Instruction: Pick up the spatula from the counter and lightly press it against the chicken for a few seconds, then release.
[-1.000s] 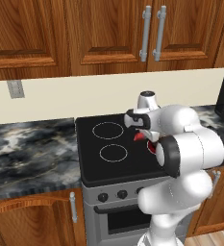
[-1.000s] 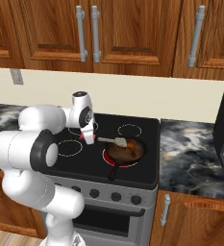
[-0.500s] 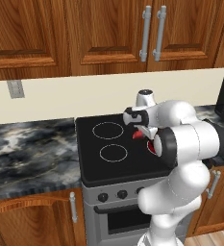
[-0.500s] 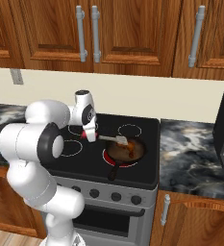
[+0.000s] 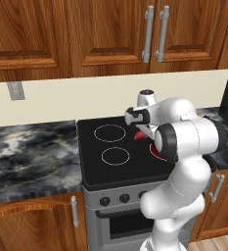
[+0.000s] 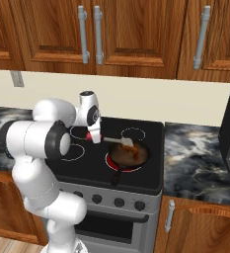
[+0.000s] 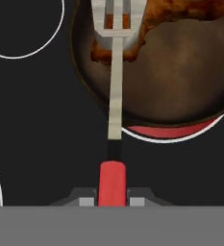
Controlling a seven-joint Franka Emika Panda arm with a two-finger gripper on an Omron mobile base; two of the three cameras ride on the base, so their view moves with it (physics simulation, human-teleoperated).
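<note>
The hand (image 7: 112, 199) is closed narrowly on the red grip of the metal slotted spatula (image 7: 114, 105), just outside the rim of the dark round frying pan (image 7: 190, 96). The spatula's shaft crosses that rim, and its slotted blade lies over the edge of the browned chicken piece (image 7: 166, 12) inside the pan. Beneath the pan glows a red burner ring (image 7: 171, 131) on the black glass stovetop (image 7: 31, 120). Beside the pan's stove stretches the grey marbled surface (image 6: 195, 158).
</note>
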